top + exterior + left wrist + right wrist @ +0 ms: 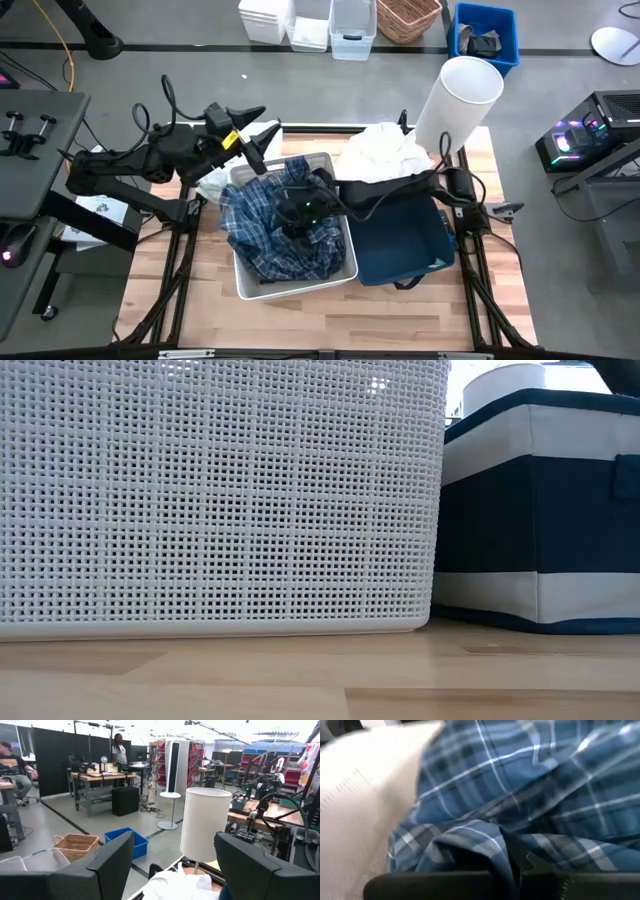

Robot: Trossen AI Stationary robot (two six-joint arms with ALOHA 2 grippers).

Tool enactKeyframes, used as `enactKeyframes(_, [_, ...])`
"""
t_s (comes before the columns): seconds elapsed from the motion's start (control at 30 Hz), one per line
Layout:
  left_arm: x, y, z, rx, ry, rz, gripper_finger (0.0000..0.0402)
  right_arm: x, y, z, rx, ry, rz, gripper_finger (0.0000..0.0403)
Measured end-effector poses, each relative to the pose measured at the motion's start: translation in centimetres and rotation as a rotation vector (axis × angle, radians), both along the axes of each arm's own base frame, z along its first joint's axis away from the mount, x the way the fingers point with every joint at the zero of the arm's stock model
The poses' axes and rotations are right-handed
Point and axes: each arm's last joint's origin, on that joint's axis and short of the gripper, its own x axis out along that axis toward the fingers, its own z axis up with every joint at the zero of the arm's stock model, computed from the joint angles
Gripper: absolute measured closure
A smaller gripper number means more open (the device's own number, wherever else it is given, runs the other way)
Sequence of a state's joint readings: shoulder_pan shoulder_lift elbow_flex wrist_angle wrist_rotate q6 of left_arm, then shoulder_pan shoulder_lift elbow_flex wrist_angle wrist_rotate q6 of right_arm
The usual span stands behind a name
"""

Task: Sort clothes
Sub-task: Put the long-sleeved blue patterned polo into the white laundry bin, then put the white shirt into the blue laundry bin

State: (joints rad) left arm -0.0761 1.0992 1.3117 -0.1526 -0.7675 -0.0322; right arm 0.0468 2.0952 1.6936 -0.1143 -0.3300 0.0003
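**A:** Two bins side by side on the wooden table point(330, 325): white plastic bin point(296, 286) on the left arm's side, navy blue bin point(405, 245) on the right arm's side, walls touching or nearly so. Low view confirms: white lattice wall point(215, 495) fills most of it, navy bin with pale bands point(540, 510) just beside.

**B:** Clothes?

**A:** Blue-and-white plaid shirt point(270, 225) heaped in the white bin, spilling over its rim on the left arm's side. White garments point(385, 155) piled at the far edge of the table, behind the navy bin, near the base of a white cylinder point(460, 100).

**B:** Right gripper?

**A:** Right gripper point(300, 212) reaches across from the right, down into the white bin, on top of the plaid. Right wrist view is mostly plaid folds point(530, 795) at close range, cloth bunched right up against the dark finger base. The fingers are shut.

**B:** Left?

**A:** Left gripper point(252, 150) is raised above the far left corner of the white bin, pointing outward over the table. Fingers point(112, 865) spread wide, nothing between them. Its wrist view sees the white pile point(175, 885) below and the white cylinder point(205, 822) beyond.

**B:** Anything off the table?

**A:** Blue crate point(485, 35), wicker basket point(408, 18), clear tubs point(352, 28) on the floor. Persons in the room behind, far off.
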Motion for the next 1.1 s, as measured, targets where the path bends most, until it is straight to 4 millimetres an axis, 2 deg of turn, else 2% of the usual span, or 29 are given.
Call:
enactKeyframes(0.2, [-0.1, -0.1, 0.1, 0.0, -0.002, -0.003, 0.0136, -0.3, 0.2, -3.1, -0.017, 0.226, -0.03, 0.0403])
enactKeyframes(0.3, [-0.2, -0.1, 0.1, 0.0, -0.003, -0.003, 0.0136, -0.4, 0.1, -2.8, 0.016, 0.236, -0.039, 0.0394])
enactKeyframes(0.4, [-0.2, -0.1, 0.1, 0.0, -0.002, -0.002, 0.0136, -0.7, -0.2, -2.0, 0.026, 0.228, -0.036, 0.0356])
enactKeyframes(0.53, [-0.2, -0.1, 0.1, 0.0, 0.0, -0.002, 0.0136, -1.6, -0.5, -0.3, 0.042, 0.242, -0.06, 0.0272])
enactKeyframes(0.67, [-0.2, -0.1, 0.0, 0.002, 0.004, -0.002, 0.0136, -2.7, -0.6, 1.4, -0.039, 0.23, -0.05, 0.0185])
enactKeyframes(0.77, [-0.2, 0.0, 0.0, 0.003, 0.004, -0.001, 0.0136, -3.9, -0.9, 3.6, -0.109, 0.186, -0.021, 0.0142])
enactKeyframes(0.97, [-0.2, 0.0, 0.0, 0.028, 0.027, 0.001, 0.0136, -7.0, -1.7, 8.2, -0.2, 0.104, 0.025, 0.0124])
enactKeyframes(1.1, [-0.2, 0.0, 0.0, 0.034, 0.031, 0.002, 0.0136, -10.2, -2.2, 11.8, -0.306, 0.064, -0.017, 0.0124])
